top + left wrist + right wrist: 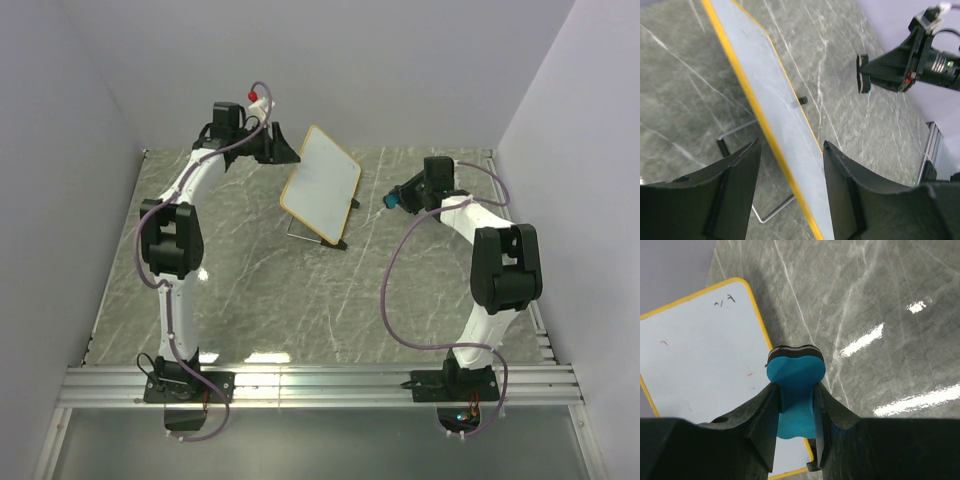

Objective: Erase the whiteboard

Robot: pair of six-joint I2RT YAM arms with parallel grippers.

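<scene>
Top external view: rising from the base at lower left, the left arm (175, 240), bent at the elbow and reaching toward upper centre. At its end, the left gripper (283, 148), fingers spread, at the upper-left edge of the whiteboard (320, 182). Board propped at a tilt in the upper centre of the frame, on the grey marbled table (300, 300). Up from the base at lower right, the right arm (500, 270), folded at the elbow, forearm pointing left. At its tip, the right gripper (396, 200), clamped on a blue eraser (390, 203), just right of the board and apart from it. Pale lilac-grey walls (400, 60) on three sides; aluminium rails (320, 385) along the near table edge.

Left wrist view: two dark fingers (735, 185) at the bottom, parted wide. Yellow-framed board edge running diagonally from upper left down between them; contact with the board not determinable. Behind the board, a wire stand (737, 129) and one small black foot (801, 100) on the marbled surface. Opposite claw at upper right, above the table, well apart from the board.

Right wrist view: eraser pinched between both dark fingers (760, 415) at lower centre, its dark felt layer at the far end. Board at left, face showing, with faint red and black marks. Bright light reflections on the table at right; wall in the upper-left corner.
</scene>
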